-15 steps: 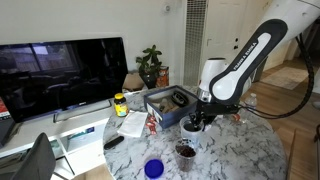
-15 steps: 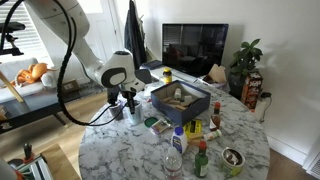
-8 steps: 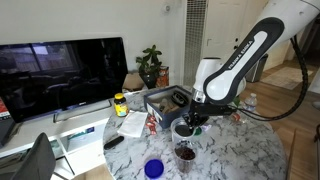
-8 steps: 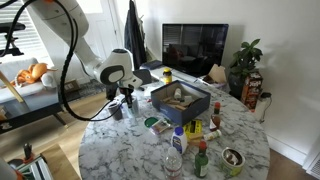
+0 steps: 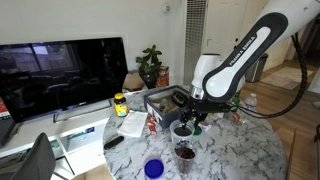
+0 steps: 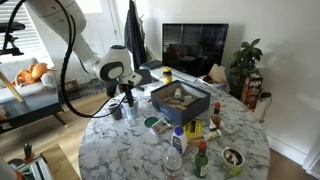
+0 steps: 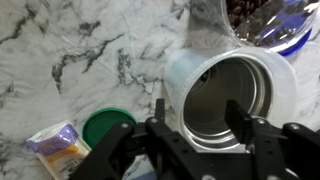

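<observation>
White plastic cup [image 7: 232, 95] upright on the marble tabletop [image 7: 60, 50], just beside the green lid [image 7: 108, 128], and the gripper [image 7: 199, 112] hangs right above, fingers spread, straddling its wall, one outside, one inside, gripping nothing!

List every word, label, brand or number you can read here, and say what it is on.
Robot arm, exterior view 1: "FRANKA EMIKA".
Packet, wrist view: print too blurred to read.
Yellow-lidded jar: label too small to read.
Bottles: labels too small to read.
White cup: no print shows.
</observation>
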